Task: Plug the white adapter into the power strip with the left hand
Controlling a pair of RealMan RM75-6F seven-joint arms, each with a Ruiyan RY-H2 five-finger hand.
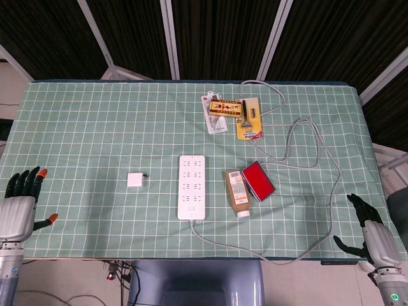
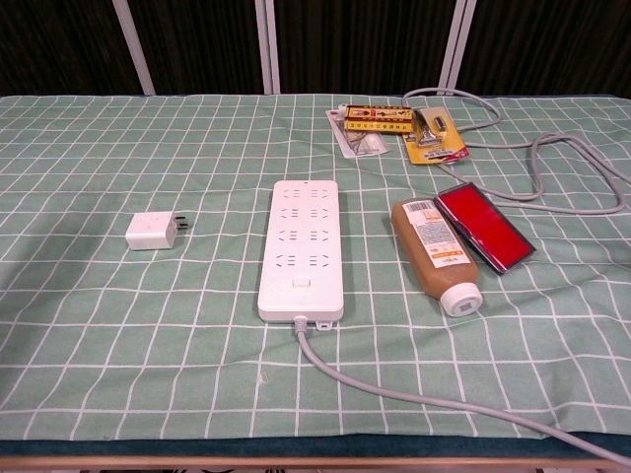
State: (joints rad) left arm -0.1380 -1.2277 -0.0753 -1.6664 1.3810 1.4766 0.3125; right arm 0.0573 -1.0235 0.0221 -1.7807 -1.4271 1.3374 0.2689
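Observation:
The white adapter [image 1: 136,180] [image 2: 151,232] lies on the green checked cloth, its prongs pointing right toward the white power strip [image 1: 192,186] [image 2: 303,247]. The strip lies lengthwise in the middle of the table with its sockets facing up. My left hand [image 1: 21,204] hovers open at the table's near left edge, well left of the adapter, fingers spread. My right hand [image 1: 368,227] is open at the near right corner, holding nothing. Neither hand shows in the chest view.
A brown bottle [image 1: 237,192] [image 2: 435,254] and a red flat case [image 1: 257,180] [image 2: 485,227] lie right of the strip. The grey cable [image 1: 319,153] [image 2: 394,389] loops over the right side. Packaged items [image 1: 233,115] [image 2: 394,131] lie at the back.

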